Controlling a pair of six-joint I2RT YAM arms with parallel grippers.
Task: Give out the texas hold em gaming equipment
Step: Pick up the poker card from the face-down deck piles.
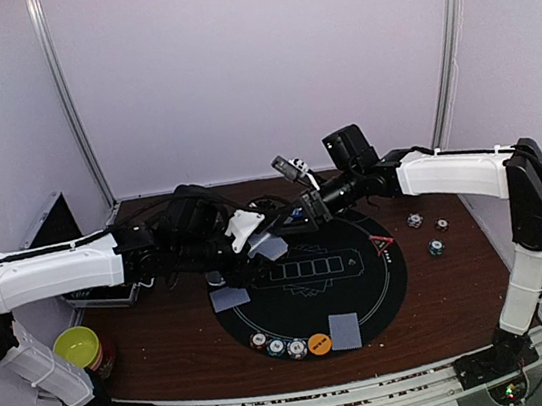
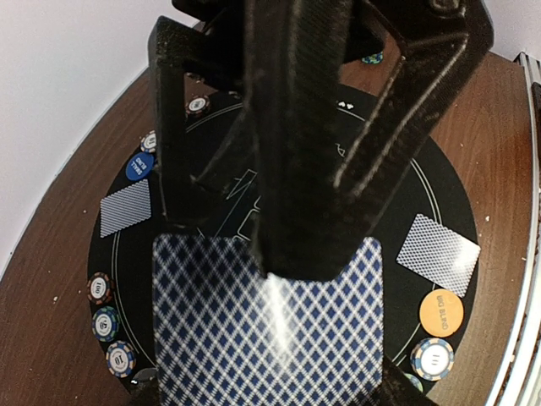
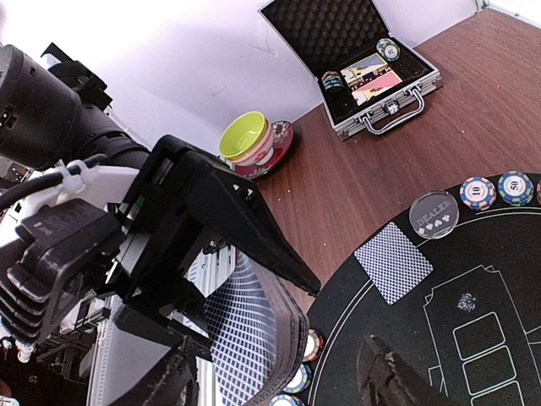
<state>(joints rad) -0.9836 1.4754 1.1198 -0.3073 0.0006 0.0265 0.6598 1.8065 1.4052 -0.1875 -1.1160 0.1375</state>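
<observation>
My left gripper [image 1: 260, 246] is shut on a deck of blue-backed playing cards [image 2: 266, 330], held above the black round mat [image 1: 369, 290]. In the right wrist view the deck [image 3: 254, 338] bows sideways. My right gripper [image 3: 270, 359] is open, its fingers apart on either side of the deck's edge. Three single cards [image 1: 230, 298] [image 1: 344, 330] lie face down on the mat. Striped chips [image 1: 276, 347] and an orange button [image 1: 319, 344] sit at the mat's near rim. A blue button [image 2: 139, 166] and a red triangle marker [image 1: 382, 242] lie further round.
Three loose chips [image 1: 437, 247] lie on the wood right of the mat. A clear dealer disc [image 3: 434, 215] rests at the mat's edge. An open chip case [image 3: 355, 59] and the yellow-green bowl [image 1: 77, 346] stand on the left side.
</observation>
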